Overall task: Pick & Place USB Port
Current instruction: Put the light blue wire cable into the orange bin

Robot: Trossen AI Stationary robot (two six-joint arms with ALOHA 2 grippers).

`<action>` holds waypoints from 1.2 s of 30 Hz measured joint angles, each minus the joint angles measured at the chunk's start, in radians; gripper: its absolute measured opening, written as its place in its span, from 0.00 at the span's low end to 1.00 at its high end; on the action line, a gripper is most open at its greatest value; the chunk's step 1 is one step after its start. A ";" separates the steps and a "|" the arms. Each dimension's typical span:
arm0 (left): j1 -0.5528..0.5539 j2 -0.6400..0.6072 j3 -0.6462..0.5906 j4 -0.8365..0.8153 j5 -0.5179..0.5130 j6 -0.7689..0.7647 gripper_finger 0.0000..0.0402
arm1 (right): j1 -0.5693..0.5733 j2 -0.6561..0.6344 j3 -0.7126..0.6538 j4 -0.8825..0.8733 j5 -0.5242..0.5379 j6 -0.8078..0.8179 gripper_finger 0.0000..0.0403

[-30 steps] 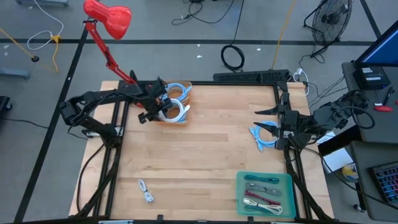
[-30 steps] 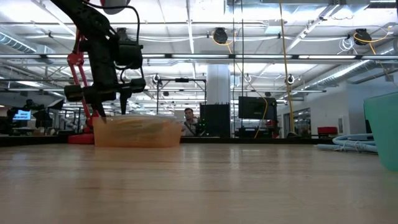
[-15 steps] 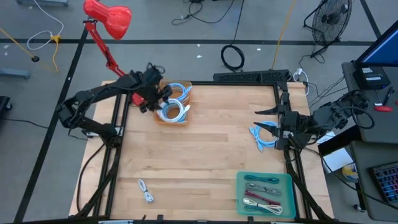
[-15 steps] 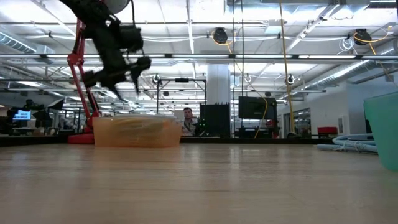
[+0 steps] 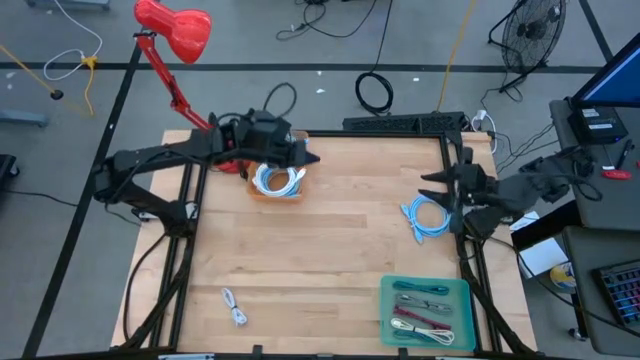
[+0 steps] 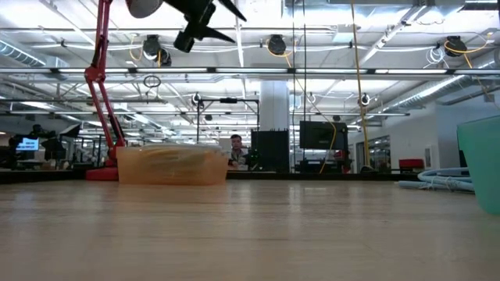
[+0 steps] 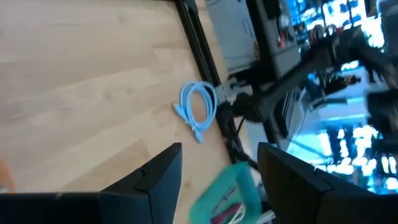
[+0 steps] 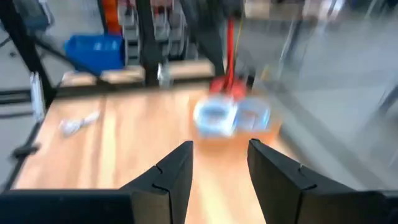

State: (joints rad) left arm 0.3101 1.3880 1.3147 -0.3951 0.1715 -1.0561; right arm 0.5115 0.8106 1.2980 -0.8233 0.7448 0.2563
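Observation:
An orange bin (image 5: 277, 181) at the table's far left holds coiled light-blue and white USB cables. My left gripper (image 5: 303, 157) hovers high over the bin's right side, open and empty; in the low view it is at the top (image 6: 209, 17), and its wrist view (image 7: 217, 152) shows the green tray in the distance between the fingers. Another light-blue coiled cable (image 5: 424, 217) lies flat on the table at the right. My right gripper (image 5: 443, 189) hangs open above that coil's far right side, near the table's right edge, with nothing between its fingers (image 8: 221, 149).
A green tray (image 5: 427, 311) with several cables stands at the near right. A small white cable (image 5: 235, 306) lies near the front left. A red desk lamp (image 5: 172, 28) reaches over the far left corner. The wooden table's middle (image 5: 330, 230) is bare.
My left gripper has risen from the bin's rim, well clear of it, swinging toward the table's right and rolling, its fingers now pointing across the table; it carries nothing. My right gripper has tipped and rolled a little, staying over the blue coil's far right side.

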 joint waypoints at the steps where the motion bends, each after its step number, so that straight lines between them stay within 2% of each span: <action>1: -0.023 0.000 0.000 -0.003 -0.015 0.005 0.53 | -0.004 -0.003 0.000 -0.063 -0.027 0.079 0.36; 4: -0.087 0.000 0.000 -0.016 -0.062 0.036 0.53 | -0.015 0.005 -0.007 -0.292 -0.098 0.299 0.36; 8: -0.153 0.005 0.000 -0.032 -0.136 0.107 0.53 | -0.028 0.010 -0.092 -0.517 -0.200 0.526 0.35; 11: -0.187 0.007 0.000 -0.036 -0.174 0.136 0.53 | -0.065 0.011 -0.190 -0.518 -0.313 0.692 0.35; 15: -0.226 0.007 0.000 -0.027 -0.184 0.215 0.53 | -0.104 0.022 -0.352 -0.326 -0.439 0.832 0.35; 19: -0.272 0.007 0.000 -0.029 -0.221 0.293 0.53 | -0.151 0.070 -0.522 -0.061 -0.475 0.819 0.35; 22: -0.295 0.007 0.000 -0.027 -0.232 0.291 0.53 | -0.217 0.122 -0.614 0.072 -0.552 0.787 0.36; 25: -0.322 0.007 0.000 -0.019 -0.241 0.291 0.53 | -0.277 0.173 -0.644 0.062 -0.589 0.791 0.38; 30: -0.374 0.007 0.000 -0.035 -0.249 0.302 0.53 | -0.362 0.204 -0.636 0.040 -0.566 0.756 0.40; 36: -0.407 0.007 0.000 -0.037 -0.270 0.295 0.53 | -0.442 0.230 -0.636 -0.104 -0.579 0.744 0.40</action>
State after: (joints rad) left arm -0.0971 1.3945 1.3144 -0.4316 -0.0981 -0.7611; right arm 0.0697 1.0410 0.6621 -0.9274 0.1663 1.0003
